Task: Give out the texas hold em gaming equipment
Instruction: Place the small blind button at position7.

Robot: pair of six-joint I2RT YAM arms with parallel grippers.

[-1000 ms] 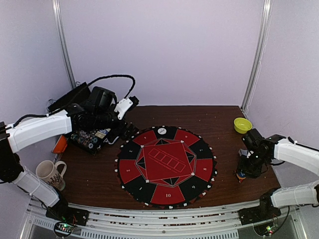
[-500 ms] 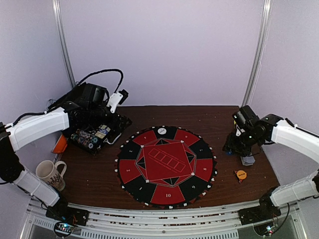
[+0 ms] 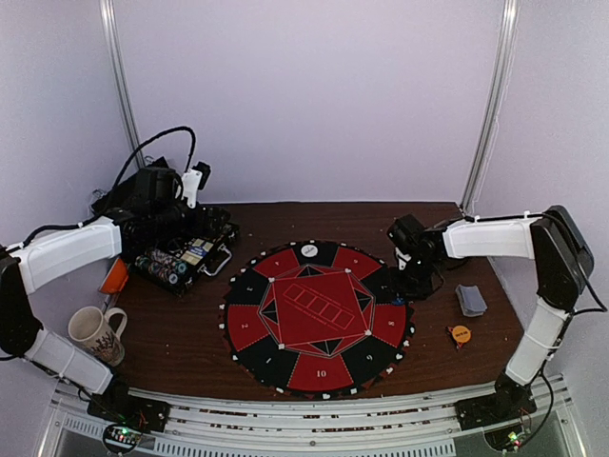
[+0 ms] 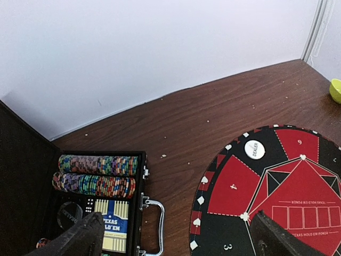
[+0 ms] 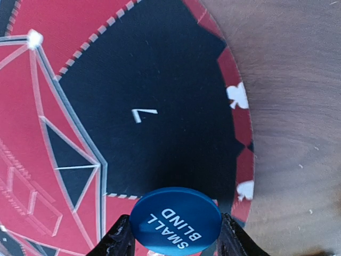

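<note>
My right gripper [image 5: 176,242] is shut on a blue "SMALL BLIND" button [image 5: 176,218], held just above the black segment 7 at the right edge of the round red-and-black mat [image 5: 160,80]. From above, this gripper [image 3: 404,286] is over the mat [image 3: 317,314]. A white dealer button [image 3: 309,250] lies on the mat's far edge. A grey card stack [image 3: 470,300] and an orange button [image 3: 460,334] lie on the table at right. My left gripper [image 4: 176,245] is open and empty above the table, between the open chip case [image 4: 96,176] and the mat [image 4: 277,197].
The black case [image 3: 176,267] holds rows of chips and a card box, with cables behind it. A white mug [image 3: 95,330] stands at near left. A yellow bowl [image 4: 335,90] is at the far right, hidden under my right arm from above.
My right arm swung left from the table's right edge to the mat's right rim, carrying the blue button. My left gripper moved left and back, towards the case.
</note>
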